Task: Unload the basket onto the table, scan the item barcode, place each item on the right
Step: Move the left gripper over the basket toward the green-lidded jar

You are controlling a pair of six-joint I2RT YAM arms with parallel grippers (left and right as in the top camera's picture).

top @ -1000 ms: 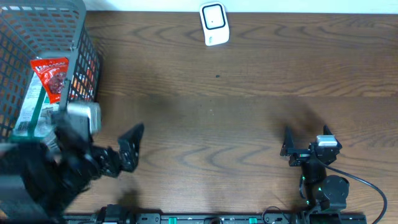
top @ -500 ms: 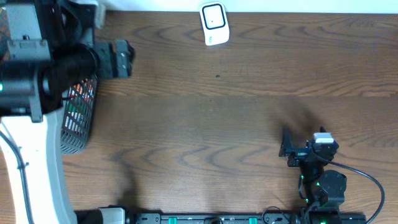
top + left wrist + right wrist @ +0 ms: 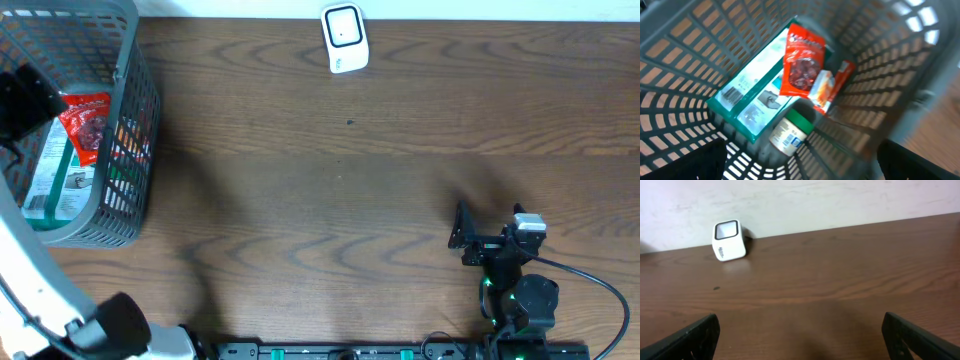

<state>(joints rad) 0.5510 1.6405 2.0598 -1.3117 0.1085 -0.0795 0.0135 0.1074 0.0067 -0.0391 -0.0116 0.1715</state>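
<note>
Hanging over the grey slatted plastic basket (image 3: 135, 120) at the left end of the dark wooden tabletop (image 3: 350, 200), with the left hand (image 3: 801, 145) spread wide and gripping nothing; parked low near the front edge with the right hand (image 3: 800, 317) just as wide and just as empty, facing the small white box-shaped barcode scanner (image 3: 344, 38) at the far edge, well apart from the basket.

Judged as the reach-in stage, with no item picked yet. Down in the basket bottom: a long teal and white carton (image 3: 760, 85) lying flat, its printed barcode (image 3: 731, 94) on the upturned face near one end; a red foil snack pouch (image 3: 801, 65) lying across it; a small orange and white packet (image 3: 820, 90) and a red-orange wrapper (image 3: 844, 72) just beside the pouch; a white jar with a green lid (image 3: 790, 132) on its side against the carton.

Could easily close on two things at once, given the pouch overlapping the carton; could pinch only slack foil and lose it on the way out; could catch on the slatted wall, with the pile crowded toward one side; could set the jar rolling with a nudge; could drag or tip the light basket; could reach the scanner with the code turned away, only the carton's code showing from here; hard to judge the gaps, the left wrist view being blurred.
</note>
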